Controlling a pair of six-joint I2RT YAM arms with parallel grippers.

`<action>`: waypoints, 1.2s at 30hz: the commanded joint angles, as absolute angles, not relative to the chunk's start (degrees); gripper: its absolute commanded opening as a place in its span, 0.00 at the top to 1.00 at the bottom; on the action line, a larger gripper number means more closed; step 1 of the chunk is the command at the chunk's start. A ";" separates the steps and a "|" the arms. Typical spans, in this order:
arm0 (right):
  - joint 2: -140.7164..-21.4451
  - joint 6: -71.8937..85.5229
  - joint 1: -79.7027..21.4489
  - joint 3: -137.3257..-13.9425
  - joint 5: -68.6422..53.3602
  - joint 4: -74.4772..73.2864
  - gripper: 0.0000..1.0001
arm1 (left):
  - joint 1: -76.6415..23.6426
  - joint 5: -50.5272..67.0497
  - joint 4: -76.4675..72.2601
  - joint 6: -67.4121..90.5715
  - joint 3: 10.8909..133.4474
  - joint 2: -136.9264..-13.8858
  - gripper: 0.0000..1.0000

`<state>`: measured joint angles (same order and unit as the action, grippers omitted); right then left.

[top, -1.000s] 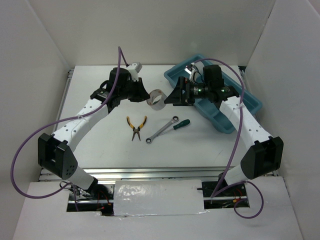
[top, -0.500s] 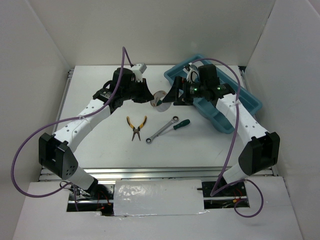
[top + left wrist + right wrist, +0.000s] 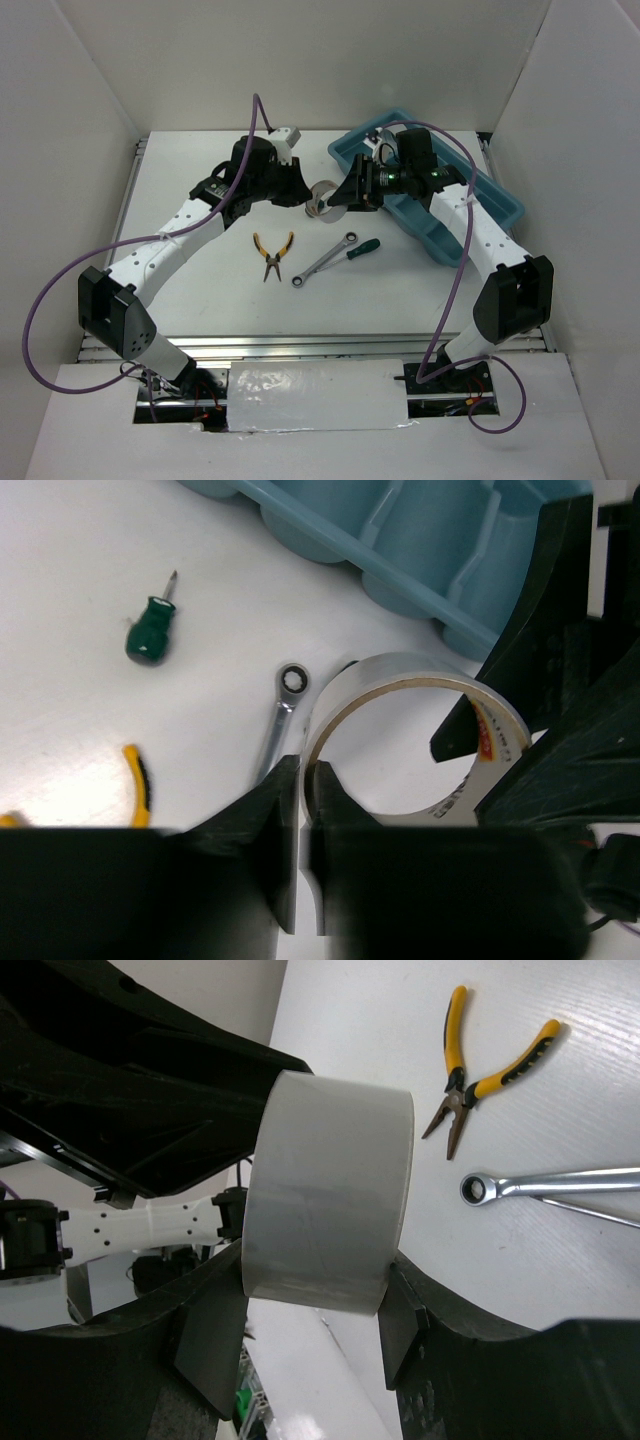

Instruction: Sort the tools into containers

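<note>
A greyish tape roll point(image 3: 322, 197) hangs above the table between both arms. My left gripper point(image 3: 306, 194) is opening around the roll's point(image 3: 350, 685) thin wall, one finger inside the ring and one outside, in the left wrist view point(image 3: 308, 780). My right gripper point(image 3: 338, 197) spans the width of the roll point(image 3: 330, 1190), a finger against each flat side point(image 3: 315, 1288). On the table lie yellow-handled pliers point(image 3: 271, 252), a silver wrench point(image 3: 322, 260) and a green-handled screwdriver point(image 3: 362, 248). The teal tray point(image 3: 480, 215) stands at the right, partly hidden by the right arm.
White walls enclose the table at the back and both sides. The tray's compartments point(image 3: 420, 540) lie just beyond the roll in the left wrist view. Purple cables loop off both arms. A metal rail runs along the table's left edge point(image 3: 130, 190).
Both arms came together at the roll. The right gripper's jaws, wide open before, have closed onto the roll's sides while the left gripper has begun to open around the wall.
</note>
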<state>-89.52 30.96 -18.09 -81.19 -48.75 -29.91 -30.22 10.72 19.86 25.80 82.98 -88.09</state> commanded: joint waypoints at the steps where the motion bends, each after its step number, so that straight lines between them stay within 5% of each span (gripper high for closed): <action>1: -89.47 31.55 -17.58 -82.89 -52.64 -26.63 0.67 | -30.76 8.79 19.77 24.52 85.87 -87.71 0.56; 4: -89.12 31.64 -16.79 -82.79 -53.53 -26.19 0.82 | -30.85 6.34 21.44 24.35 87.10 -87.80 0.10; 6: -88.95 31.29 -15.92 -83.05 -52.83 -26.63 0.91 | -30.41 5.89 21.71 23.56 87.97 -87.63 0.01; 11: -91.74 25.77 -12.57 -91.99 -47.65 -34.42 0.98 | -24.18 7.55 23.03 23.82 90.70 -86.31 0.01; 18: -99.22 0.67 -11.86 -110.73 -13.32 -37.02 1.00 | -13.46 9.57 22.77 22.68 87.39 -82.89 0.01; 23: -104.05 -20.16 -11.87 -108.89 -10.72 -23.48 0.94 | -11.60 11.77 21.09 23.99 79.21 -79.19 0.01; 36: -124.79 -41.49 -10.28 -124.52 -8.34 -22.93 0.91 | -7.21 17.31 18.72 28.30 75.68 -77.43 0.01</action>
